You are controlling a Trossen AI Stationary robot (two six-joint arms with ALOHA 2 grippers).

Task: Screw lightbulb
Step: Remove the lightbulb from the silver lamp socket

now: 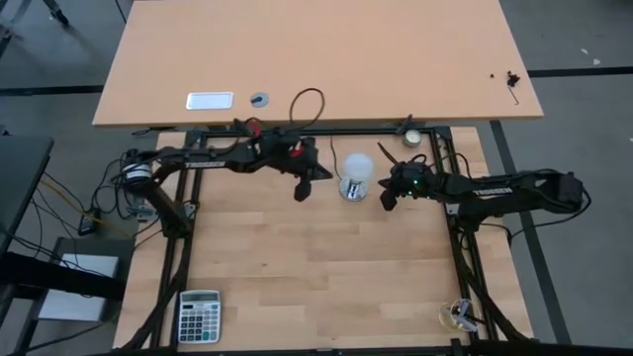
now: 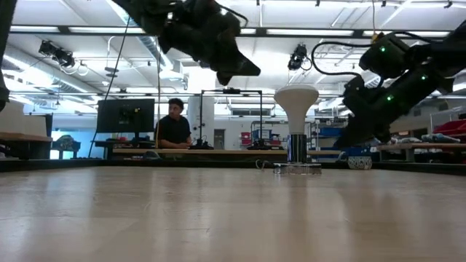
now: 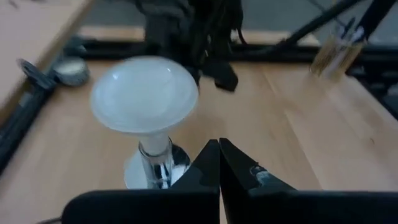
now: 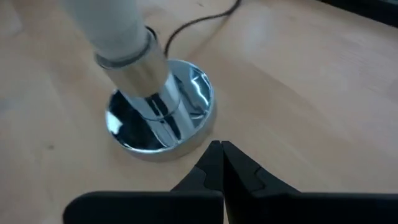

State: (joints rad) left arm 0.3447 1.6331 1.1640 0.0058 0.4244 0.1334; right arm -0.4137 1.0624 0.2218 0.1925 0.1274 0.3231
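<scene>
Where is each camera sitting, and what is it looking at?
High: above, looking down; both arms flank the lightbulb.
Low: table height, looking across; both arms hang over the bulb.
Left wrist: behind the shut left gripper, facing the bulb.
Right wrist: behind the shut right gripper, facing the socket base.
All share the lightbulb.

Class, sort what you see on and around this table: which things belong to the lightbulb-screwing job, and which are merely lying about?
Belongs to the job:
- lightbulb, standing upright in its socket
- silver socket base with black cord
- left gripper and right gripper, both shut, one on each side of the bulb, not touching it

Lying about:
- calculator
- tape roll
- person in the room behind
</scene>
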